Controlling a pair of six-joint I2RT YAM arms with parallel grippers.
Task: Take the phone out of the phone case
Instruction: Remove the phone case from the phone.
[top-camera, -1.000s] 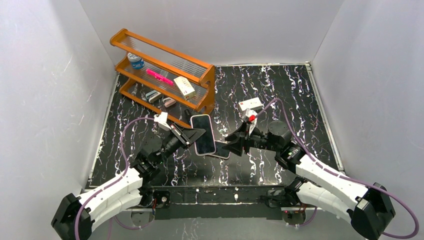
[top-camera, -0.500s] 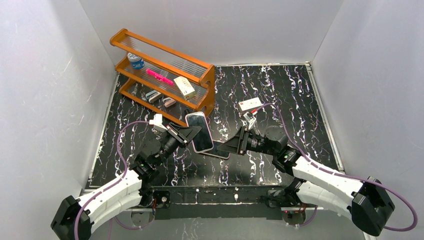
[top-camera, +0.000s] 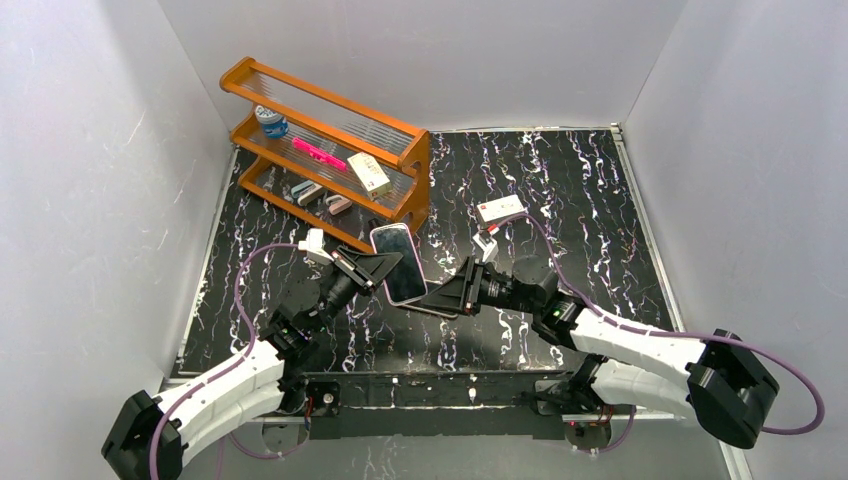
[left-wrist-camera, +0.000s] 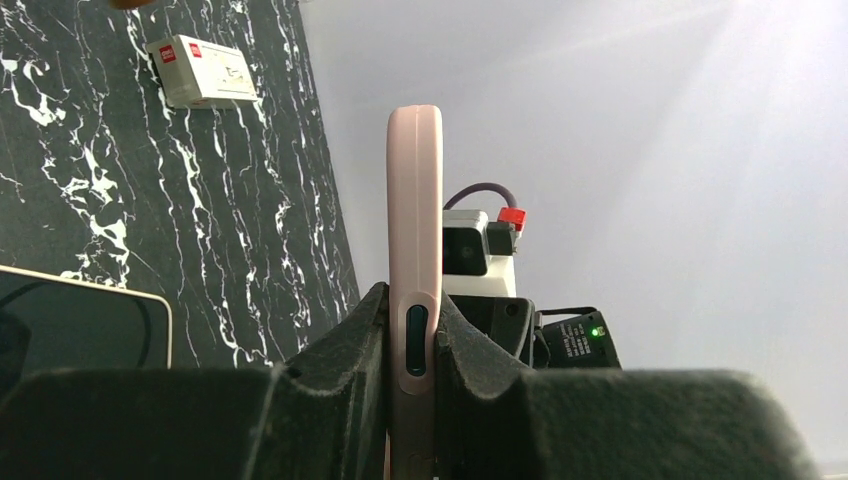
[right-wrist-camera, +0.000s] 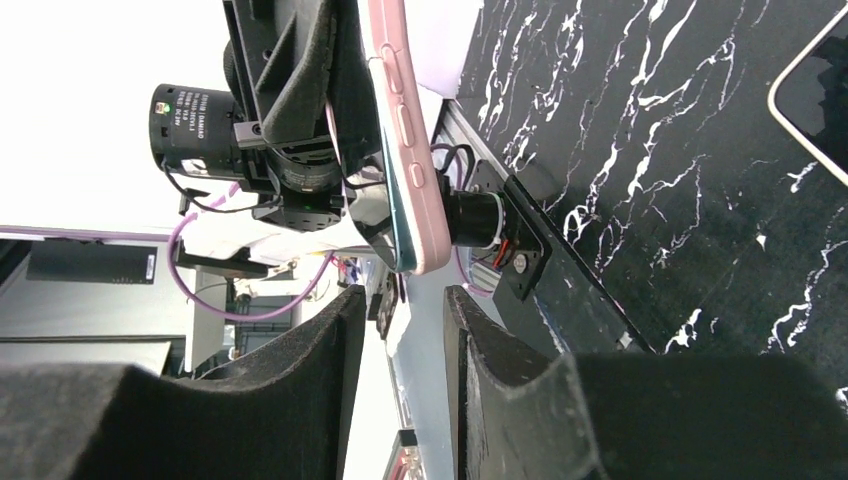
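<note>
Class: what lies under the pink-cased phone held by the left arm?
A second dark phone lies flat on the table. The held phone and right end effector hide much of it.

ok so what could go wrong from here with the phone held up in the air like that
1. The left gripper clamps the pink phone case near the middle only. A tug from the right gripper could twist it loose and drop it near the second phone lying on the table.
2. The right gripper's open jaws sit at the case's corner. Closing there may pinch case and phone together, so nothing separates.
</note>
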